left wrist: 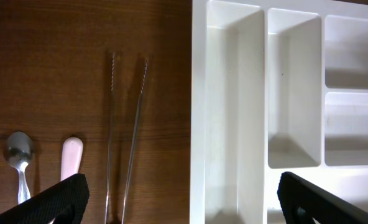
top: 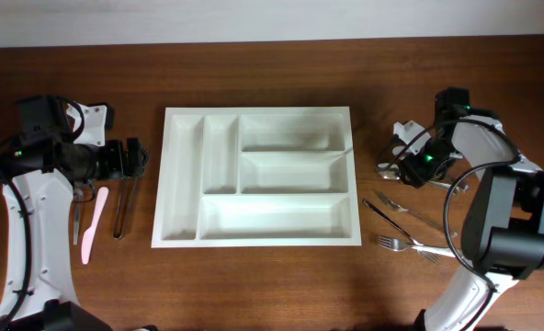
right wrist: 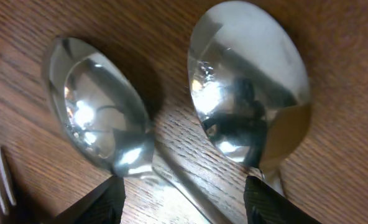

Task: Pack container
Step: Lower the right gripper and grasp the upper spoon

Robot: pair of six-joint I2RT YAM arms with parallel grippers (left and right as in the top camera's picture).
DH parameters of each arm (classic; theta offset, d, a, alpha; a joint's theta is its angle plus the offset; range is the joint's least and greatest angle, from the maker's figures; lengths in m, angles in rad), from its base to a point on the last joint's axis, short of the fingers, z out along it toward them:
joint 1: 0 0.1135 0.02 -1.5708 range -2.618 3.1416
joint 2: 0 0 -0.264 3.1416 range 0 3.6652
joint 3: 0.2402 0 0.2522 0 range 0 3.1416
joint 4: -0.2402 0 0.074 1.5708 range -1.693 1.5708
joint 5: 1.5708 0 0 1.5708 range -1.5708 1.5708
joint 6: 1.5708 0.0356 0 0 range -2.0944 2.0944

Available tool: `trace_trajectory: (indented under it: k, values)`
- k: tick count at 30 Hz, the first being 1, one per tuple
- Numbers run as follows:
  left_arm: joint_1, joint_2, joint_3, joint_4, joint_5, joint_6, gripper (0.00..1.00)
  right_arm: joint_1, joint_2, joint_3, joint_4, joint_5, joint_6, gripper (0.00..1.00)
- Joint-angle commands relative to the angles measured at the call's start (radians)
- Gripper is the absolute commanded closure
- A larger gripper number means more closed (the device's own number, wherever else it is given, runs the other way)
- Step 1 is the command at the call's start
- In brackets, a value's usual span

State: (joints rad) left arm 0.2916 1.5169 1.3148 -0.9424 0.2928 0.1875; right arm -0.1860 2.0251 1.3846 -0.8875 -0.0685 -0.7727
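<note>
The container is a large white five-compartment tray in the table's middle, with nothing in it; its left side shows in the left wrist view. My left gripper is open and empty, left of the tray, above metal tongs. A pink utensil and a small spoon lie further left. My right gripper is open, low over two spoons right of the tray, straddling the neck of one.
Two forks and a dark-handled utensil lie on the wood table right of the tray, in front of the right gripper. A fork's tines show at the right wrist view's left edge.
</note>
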Motion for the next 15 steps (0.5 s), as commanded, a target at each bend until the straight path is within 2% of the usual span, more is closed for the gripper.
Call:
trace_trajectory:
  k: [1, 4, 9, 13, 15]
  values:
    - [0.005, -0.002, 0.018, -0.002, 0.018, 0.016, 0.01, 0.006, 0.024, 0.008, 0.006, -0.002, 0.026, 0.38]
    - [0.005, -0.002, 0.018, -0.002, 0.018, 0.016, 0.01, 0.011, 0.042, 0.008, 0.013, -0.003, 0.026, 0.39]
    - [0.005, -0.002, 0.018, -0.002, 0.018, 0.016, 0.01, 0.032, 0.075, 0.008, 0.014, -0.006, 0.026, 0.58]
    - [0.005, -0.002, 0.018, -0.002, 0.018, 0.016, 0.01, 0.051, 0.078, 0.008, 0.038, -0.006, 0.068, 0.94]
    - [0.005, -0.002, 0.018, -0.002, 0.018, 0.016, 0.01, 0.054, 0.078, 0.008, 0.055, -0.006, 0.11, 0.96]
